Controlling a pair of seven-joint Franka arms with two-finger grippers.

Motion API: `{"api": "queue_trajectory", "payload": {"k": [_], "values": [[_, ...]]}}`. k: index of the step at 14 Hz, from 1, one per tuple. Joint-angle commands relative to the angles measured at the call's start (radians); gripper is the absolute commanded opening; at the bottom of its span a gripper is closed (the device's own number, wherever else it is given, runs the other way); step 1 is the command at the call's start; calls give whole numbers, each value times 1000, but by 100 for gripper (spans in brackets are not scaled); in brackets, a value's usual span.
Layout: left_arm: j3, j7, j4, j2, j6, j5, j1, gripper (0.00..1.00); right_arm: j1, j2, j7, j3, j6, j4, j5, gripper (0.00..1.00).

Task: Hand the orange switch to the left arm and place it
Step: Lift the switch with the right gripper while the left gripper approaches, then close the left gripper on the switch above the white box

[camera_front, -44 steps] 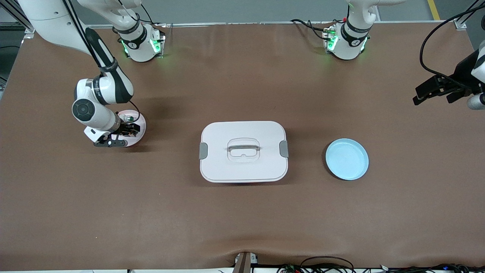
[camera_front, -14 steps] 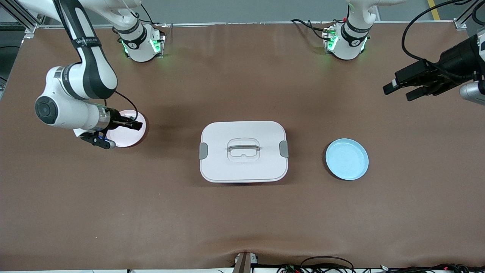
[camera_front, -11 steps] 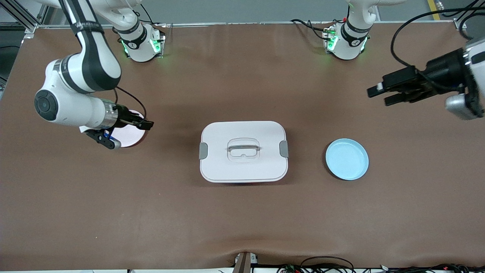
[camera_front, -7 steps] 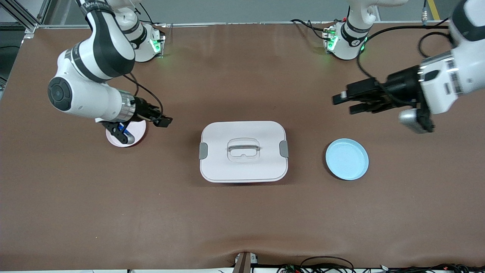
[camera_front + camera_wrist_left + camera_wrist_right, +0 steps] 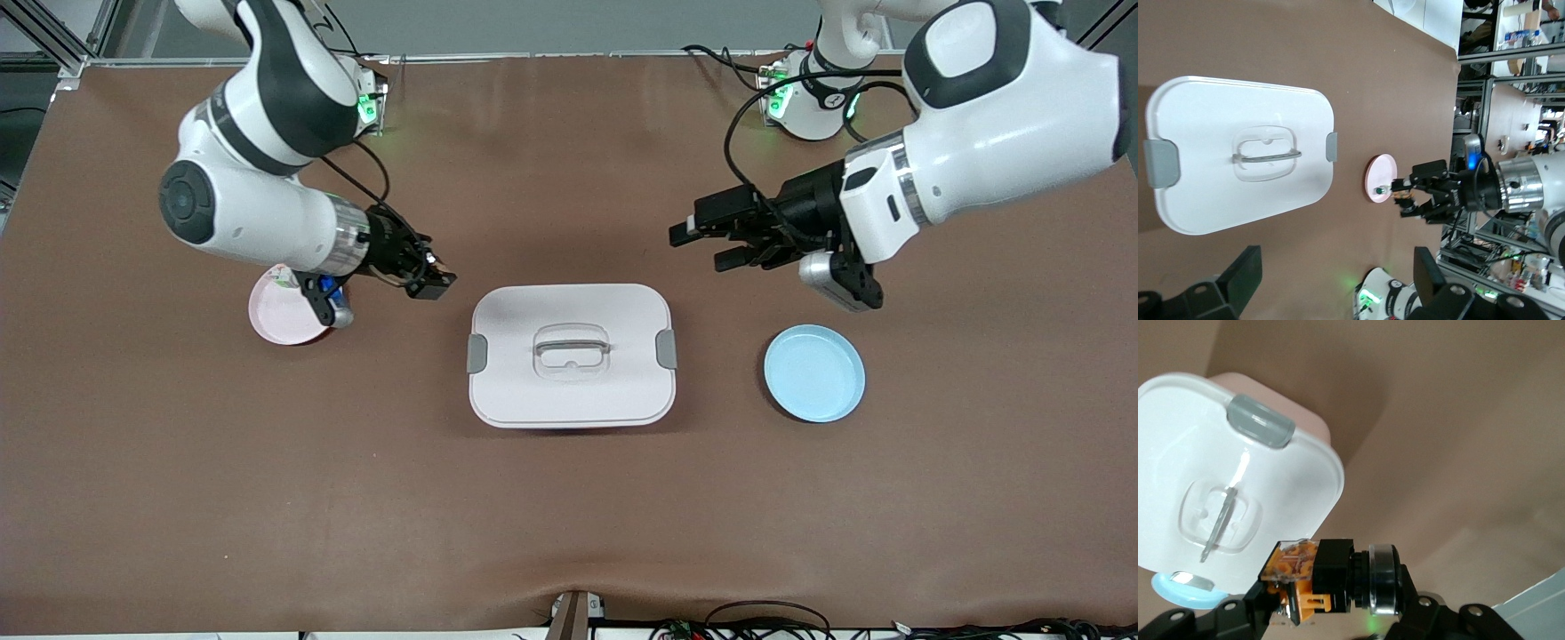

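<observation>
The box (image 5: 571, 355) sits mid-bench (image 5: 569, 498), with one plate (image 5: 286, 312) beside it toward the right arm's end and another plate (image 5: 814, 372) beside it toward the left arm's end, each well apart from the box. The right hand (image 5: 433, 283) hangs over the bench between the first plate and the box, near the box's corner, clamping the orange switch (image 5: 1301, 577). The left hand (image 5: 707, 248), fingers apart, hangs over the bench above the gap between the box and the second plate.

text: none legible — labels: perhaps too small to read
</observation>
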State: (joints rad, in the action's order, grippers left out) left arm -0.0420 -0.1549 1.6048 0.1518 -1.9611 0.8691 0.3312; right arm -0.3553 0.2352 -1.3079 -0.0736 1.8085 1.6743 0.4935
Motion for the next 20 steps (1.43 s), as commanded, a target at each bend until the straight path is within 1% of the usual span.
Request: {"api": "queue_trajectory", "payload": {"k": [1,3,6,8,10,12,15,17,20], "values": [[1,-107,23,20,-140,27,78,100,-31,50,-105,9,-2,-83,63,0],[1,-164,37,43,-249,28,126,100,-40,52,-163,9,52,-88,105,0],[1,-195,38,80,-313,30,181,100,-99,56,-246,9,130,-102,122,0],[1,-239,32,103,-358,28,206,100,-111,88,-296,9,156,-131,152,0],[1,-242,27,118,-361,30,227,100,-132,140,-347,11,157,-209,151,0],[1,-239,26,133,-375,31,244,100,-158,173,-378,12,160,-255,146,0],[1,-216,24,147,-380,25,258,100,-185,194,-415,12,212,-274,146,0],[1,-160,29,152,-380,22,262,100,-188,206,-418,12,219,-281,148,0],[-1,-79,49,157,-374,22,253,100,-186,246,-453,12,219,-343,149,0]]}}
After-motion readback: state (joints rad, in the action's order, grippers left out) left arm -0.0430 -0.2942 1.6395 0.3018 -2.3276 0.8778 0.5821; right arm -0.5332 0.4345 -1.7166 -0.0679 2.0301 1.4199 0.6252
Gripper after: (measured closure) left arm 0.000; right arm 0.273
